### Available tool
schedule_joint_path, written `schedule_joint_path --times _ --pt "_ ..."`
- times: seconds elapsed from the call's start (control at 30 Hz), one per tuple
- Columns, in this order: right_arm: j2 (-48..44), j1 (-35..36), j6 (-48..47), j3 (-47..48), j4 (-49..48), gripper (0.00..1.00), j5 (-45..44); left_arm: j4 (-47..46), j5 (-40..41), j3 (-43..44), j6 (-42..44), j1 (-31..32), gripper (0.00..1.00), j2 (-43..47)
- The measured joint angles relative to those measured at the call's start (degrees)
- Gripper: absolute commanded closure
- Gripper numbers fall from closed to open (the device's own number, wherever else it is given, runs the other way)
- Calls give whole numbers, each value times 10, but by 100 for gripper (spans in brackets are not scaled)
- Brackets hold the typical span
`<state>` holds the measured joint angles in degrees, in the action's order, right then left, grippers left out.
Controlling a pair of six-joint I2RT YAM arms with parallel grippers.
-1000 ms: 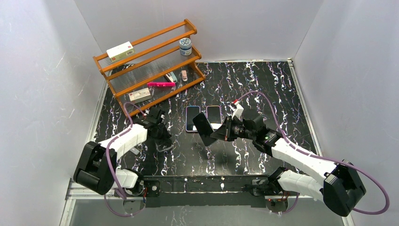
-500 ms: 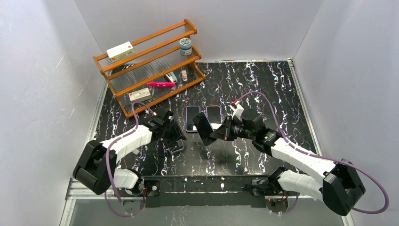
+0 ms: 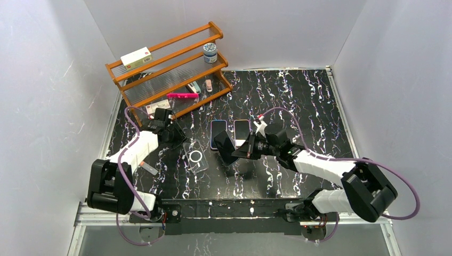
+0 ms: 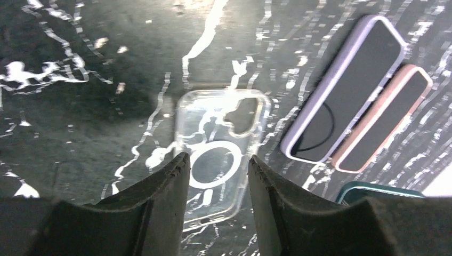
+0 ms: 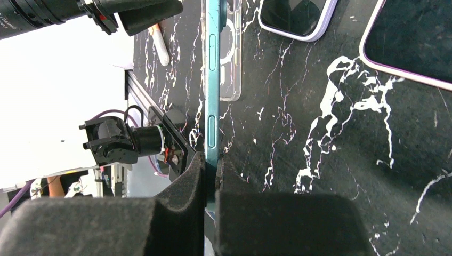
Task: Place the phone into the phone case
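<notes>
Right gripper: jaws pressed narrow on the teal-edged dark phone, clamping one long side near an end between the foam pads. I see the phone edge-on in the wrist view, side buttons facing the camera. Its long axis runs across the line of the fingers. From the top camera the phone hangs off the table on its edge, a shadow under it. Its free end points to the far side and slightly left, toward the lavender-cased phone.

Left gripper: jaws partly spread, nothing between them. Through the gap I see the transparent phone case with a white ring lying flat on the black white-veined table. The camera cutout is at the end nearer these fingers. From above, the left gripper sits just beyond the case's far-left corner, not touching it. The case has its long axis running roughly near to far, slightly slanted.

The case lies between the two grippers, just left of the held phone's free end.

Beyond: a lavender-cased phone and a pink-cased phone lie flat, screens up, side by side, long axes parallel. They are on the far side of the right gripper. An orange wooden rack stands at the far left.
</notes>
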<state>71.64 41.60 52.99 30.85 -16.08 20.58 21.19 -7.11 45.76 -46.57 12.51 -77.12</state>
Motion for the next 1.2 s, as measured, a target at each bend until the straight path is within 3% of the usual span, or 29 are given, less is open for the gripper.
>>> schedule_joint_path --times 0.17,0.4,0.57,1.2 --pt "58 5 14 9 -37 99 4 14 20 -28 11 -28 58 -20" --pt "148 35 28 59 -77 99 3 22 60 -60 21 -46 75 -14" --pt "193 58 33 92 -105 99 0 9 66 -75 27 -49 78 5" --pt "348 99 61 179 -150 99 -25 -79 -51 -127 6 -56 82 9"
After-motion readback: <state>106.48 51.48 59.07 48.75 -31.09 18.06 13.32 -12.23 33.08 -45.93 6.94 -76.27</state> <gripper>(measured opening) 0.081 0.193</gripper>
